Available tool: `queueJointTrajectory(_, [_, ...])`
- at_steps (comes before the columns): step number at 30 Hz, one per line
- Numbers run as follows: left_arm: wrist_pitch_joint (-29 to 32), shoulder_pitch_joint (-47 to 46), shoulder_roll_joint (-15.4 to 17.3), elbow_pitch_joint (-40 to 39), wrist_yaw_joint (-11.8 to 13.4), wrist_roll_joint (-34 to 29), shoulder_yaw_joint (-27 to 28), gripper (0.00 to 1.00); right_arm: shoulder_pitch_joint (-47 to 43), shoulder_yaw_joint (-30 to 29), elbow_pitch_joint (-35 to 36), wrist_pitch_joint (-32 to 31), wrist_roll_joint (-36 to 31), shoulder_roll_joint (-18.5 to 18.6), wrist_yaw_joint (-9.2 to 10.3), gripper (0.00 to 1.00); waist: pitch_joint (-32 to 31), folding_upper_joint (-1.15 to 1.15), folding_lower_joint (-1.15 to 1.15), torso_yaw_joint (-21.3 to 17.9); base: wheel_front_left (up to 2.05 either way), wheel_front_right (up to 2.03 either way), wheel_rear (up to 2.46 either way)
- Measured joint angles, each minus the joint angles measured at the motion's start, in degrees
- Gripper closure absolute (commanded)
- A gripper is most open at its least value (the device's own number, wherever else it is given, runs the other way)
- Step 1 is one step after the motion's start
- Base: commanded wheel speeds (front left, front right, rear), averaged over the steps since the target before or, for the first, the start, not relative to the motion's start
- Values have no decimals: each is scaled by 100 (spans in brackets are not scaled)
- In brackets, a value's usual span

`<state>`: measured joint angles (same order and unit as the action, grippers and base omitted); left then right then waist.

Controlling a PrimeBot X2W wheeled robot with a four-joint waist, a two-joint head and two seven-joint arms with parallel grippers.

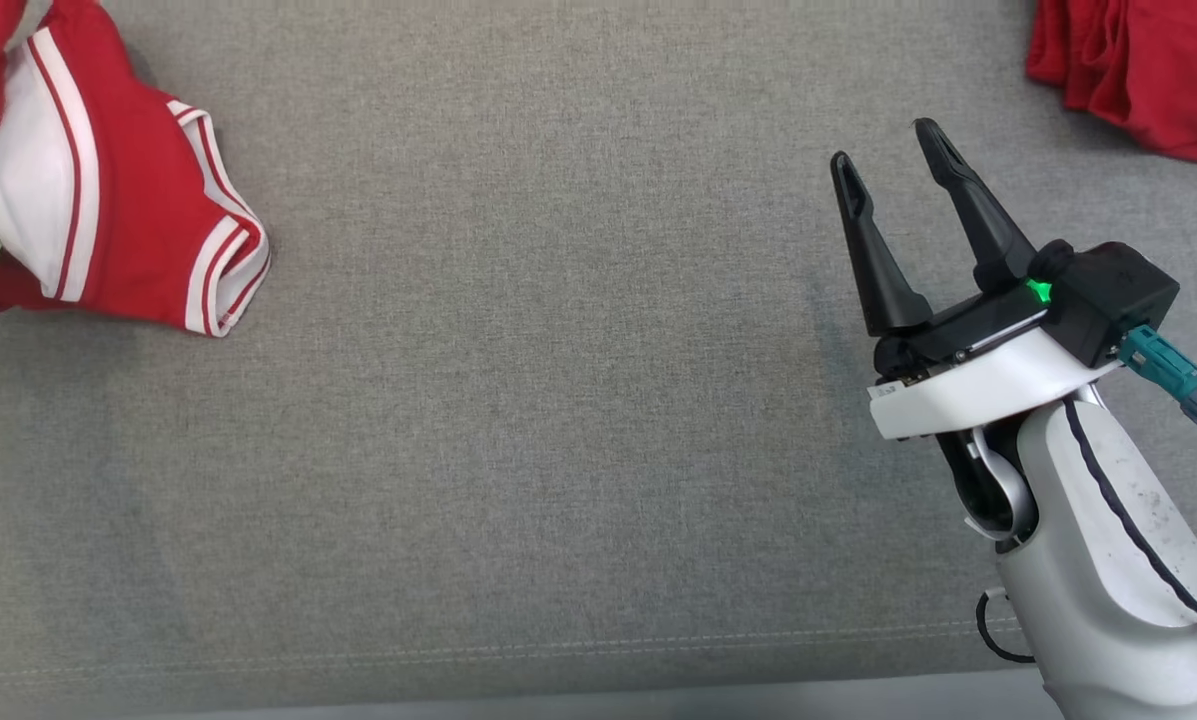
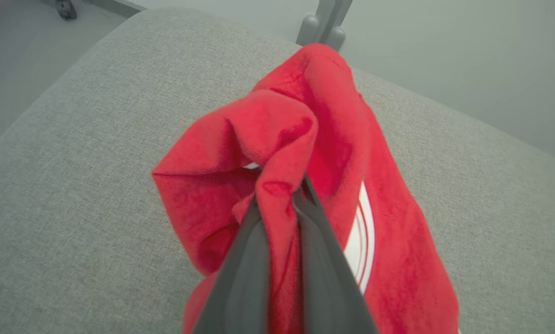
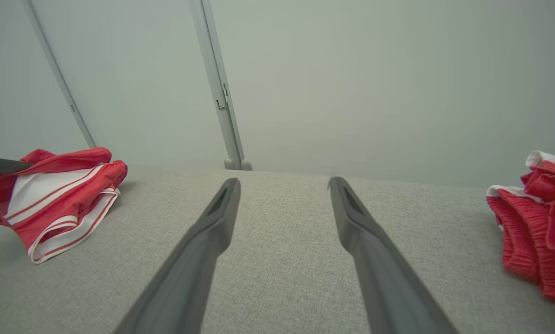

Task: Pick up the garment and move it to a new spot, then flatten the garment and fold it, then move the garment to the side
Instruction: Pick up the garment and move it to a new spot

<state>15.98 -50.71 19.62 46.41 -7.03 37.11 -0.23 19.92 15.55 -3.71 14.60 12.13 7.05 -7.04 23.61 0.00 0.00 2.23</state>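
At the far left corner of the grey cushion [image 1: 558,400] sits the garment [image 1: 128,200], red with a white panel and white stripes, bunched in a heap; the left claw [image 2: 281,190] is clenched on a fold of its red cloth, fabric pinched between the two dark fingers [image 2: 249,260]; the right claw [image 1: 883,143] hovers over the right side of the cushion, released, its fingers spread wide apart with nothing between them; near the far right corner lies a second red garment [image 1: 1138,70], folded, well apart from both claws.
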Motion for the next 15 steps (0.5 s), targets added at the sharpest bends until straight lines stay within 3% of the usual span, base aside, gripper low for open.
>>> queueJointTrajectory(7, [-197, -1, -170, -149, -10, -9, -419, 100, -72, -70, -109, 0, 93, -80, 0, 0, -411, 0, 0, -15, 0, 0, 0])
queueJointTrajectory(15, [-250, 24, -439, -898, -10, 44, -1510, 100, -395, -159, -230, 0, 200, -149, -1, 0, -969, 0, 0, -97, 0, 0, 0])
